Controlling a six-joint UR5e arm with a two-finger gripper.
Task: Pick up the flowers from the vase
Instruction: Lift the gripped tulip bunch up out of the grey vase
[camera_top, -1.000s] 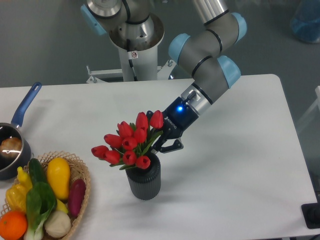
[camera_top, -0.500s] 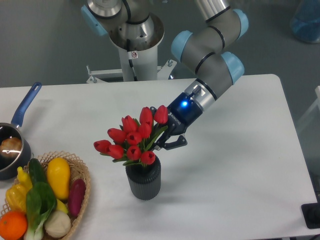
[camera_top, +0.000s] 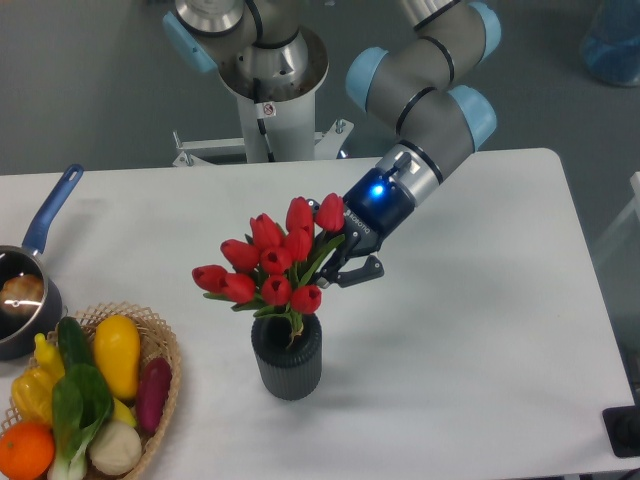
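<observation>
Your table (camera_top: 480, 330) carries everything here, and the arm (camera_top: 430, 95) reaches down over it from the back right. At the left edge you have a basket (camera_top: 160, 350) of vegetables and a saucepan (camera_top: 30, 290), both well apart from the work.

The vase (camera_top: 288, 362) stands upright near the table's middle. The flowers (camera_top: 272, 270) sit above its mouth, leaning left, with only the lower stems visible at the rim; how deep they reach inside is hidden.

The pincer (camera_top: 335, 262) is closed on the flowers at the right side of the bunch, just under the buds, where leaves and stems gather.

Judge the bunch as light and top-heavy: the buds fan wide, so it will want to swing or tip around the grip. Stems and leaves look soft and smooth, likely slippery, so hold where they bundle tight, never on the buds, which could crush or pop off. Lift straight up along the vase's axis; the vase looks small enough to tip or ride up if the stems drag on its rim.
</observation>
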